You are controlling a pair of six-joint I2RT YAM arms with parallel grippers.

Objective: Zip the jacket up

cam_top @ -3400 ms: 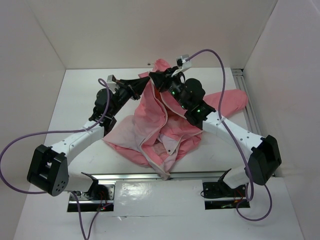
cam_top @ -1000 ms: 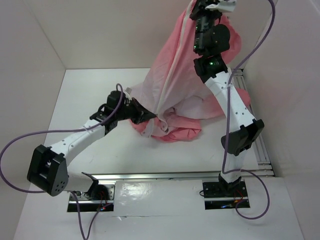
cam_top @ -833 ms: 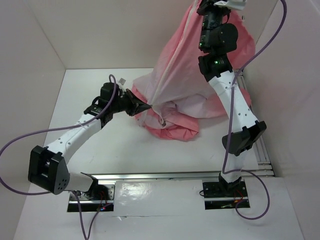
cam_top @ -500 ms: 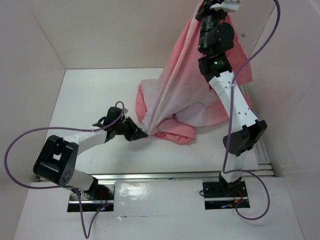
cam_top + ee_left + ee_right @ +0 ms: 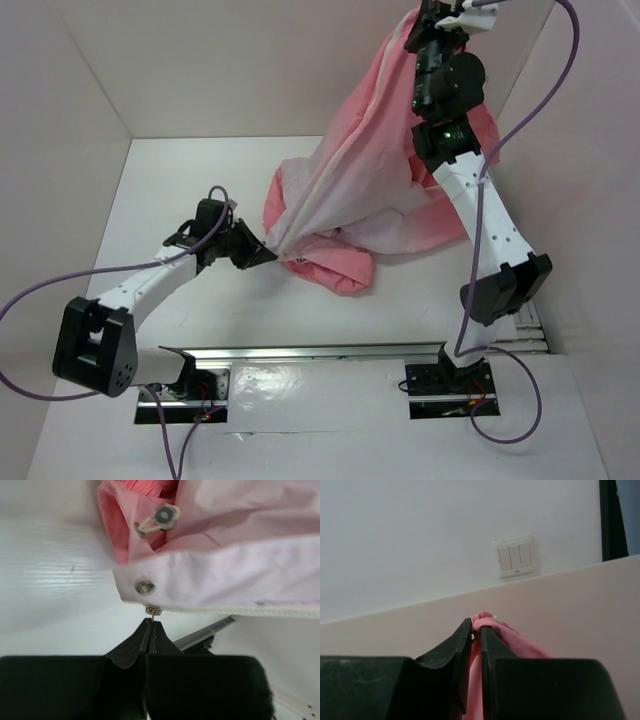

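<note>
The salmon-pink jacket (image 5: 390, 150) hangs from my right gripper (image 5: 432, 22), which is raised high at the back and shut on a fold of its fabric (image 5: 492, 630). The pale lining and light zipper (image 5: 330, 180) run taut down to the left. Low over the table, my left gripper (image 5: 262, 255) is shut on the small metal zipper pull (image 5: 153, 611) at the jacket's bottom corner. In the left wrist view a metal snap (image 5: 145, 586) and a cord toggle (image 5: 165, 515) sit on the hem, above my left gripper (image 5: 151, 623). The rest of the jacket (image 5: 340, 270) is bunched on the table.
White walls enclose the table on three sides. An aluminium rail (image 5: 320, 352) runs along the near edge and another (image 5: 530, 320) along the right. Purple cables (image 5: 40, 290) loop from both arms. A wall switch (image 5: 516, 556) shows beyond the right gripper (image 5: 476, 627).
The right arm has lifted the jacket off the table and now leans slightly right. The left gripper has pulled the jacket's bottom corner left and nearer, drawing the zipper line tauter.
</note>
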